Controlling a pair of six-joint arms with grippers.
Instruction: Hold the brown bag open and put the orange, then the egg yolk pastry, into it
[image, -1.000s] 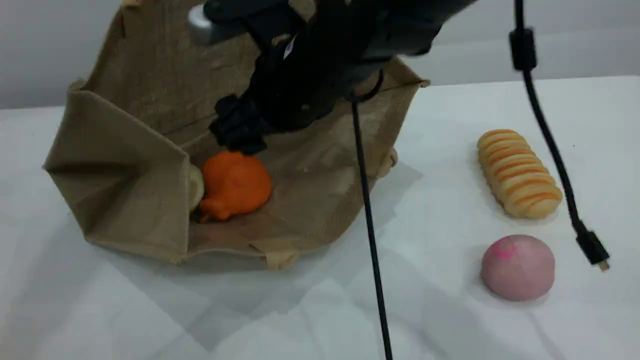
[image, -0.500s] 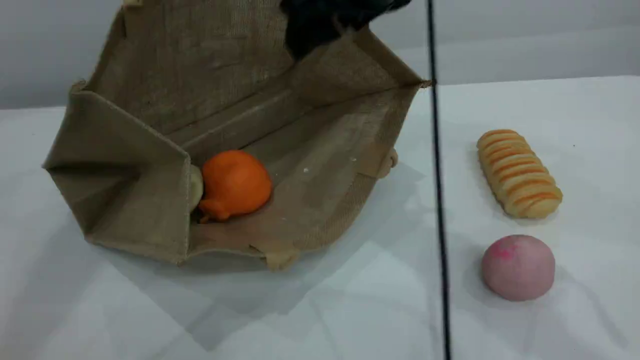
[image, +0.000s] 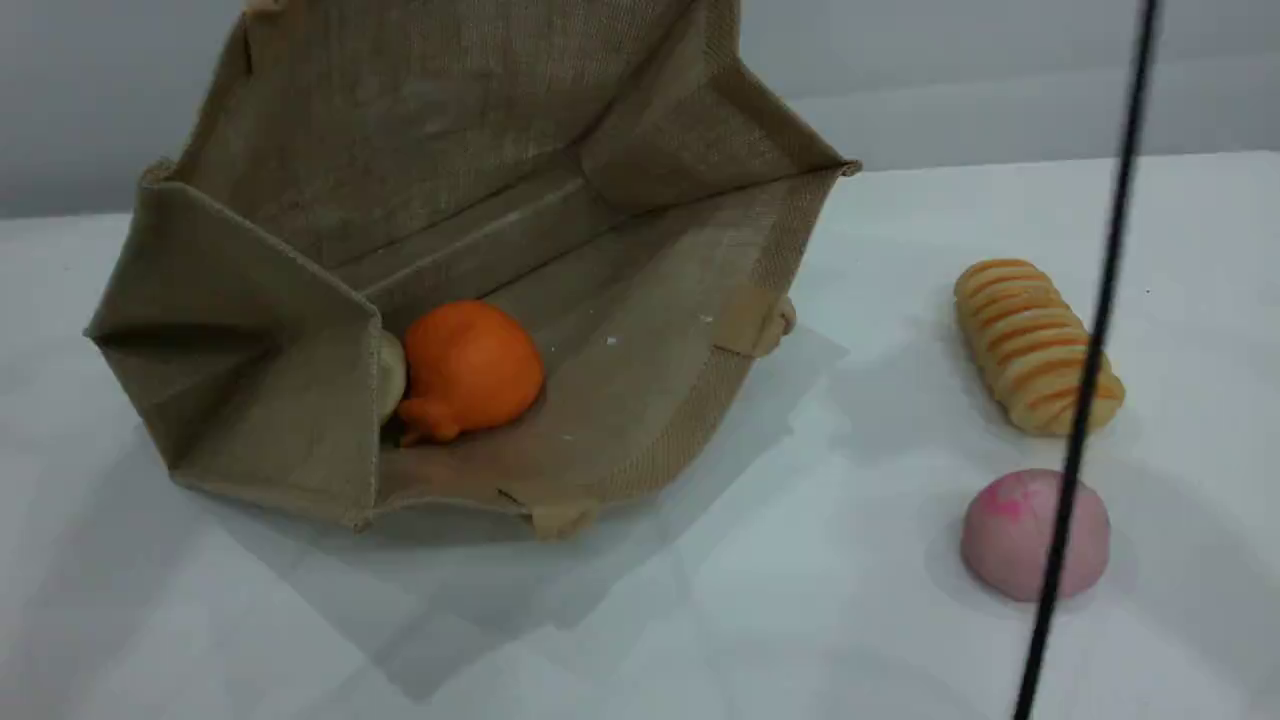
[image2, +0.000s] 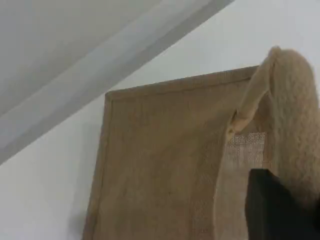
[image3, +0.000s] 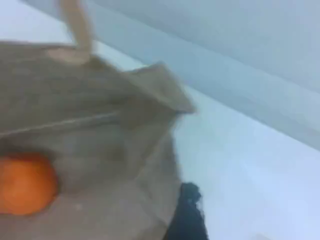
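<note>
- Brown bag (image: 470, 180) of coarse woven jute is seen lying open on the white surface (image: 760, 610), with its mouth turned toward the camera. Its far panel is raised upright and cut off by the top edge of the scene view.
- The side walls are creased inward along their folds, and lighter beige piping is seen at the edges.
- The orange (image: 470, 368), smooth, bright and slightly squashed in shape, is found inside the bag on its lower panel.
- The egg yolk pastry (image: 392, 372), pale cream, is lodged touching the orange on its left, also inside the bag. Most of it is hidden behind the folded side wall.
- The left gripper (image2: 280, 210) is clenched on the bag's rolled, fuzzy beige handle (image2: 295, 110). Only a dark fingertip is shown, and the pinch itself is cut off at the frame edge.
- The right gripper (image3: 187, 215) is held with its jaws spread, and nothing is seen in it. Only one blurred dark fingertip is shown beside the bag's rim.
- Well apart to the right, a ridged, orange-striped bread roll (image: 1030, 345) and a smooth pink bun (image: 1020, 535) are laid on the surface. Each is partly crossed by a thin black cable (image: 1100, 330).
</note>
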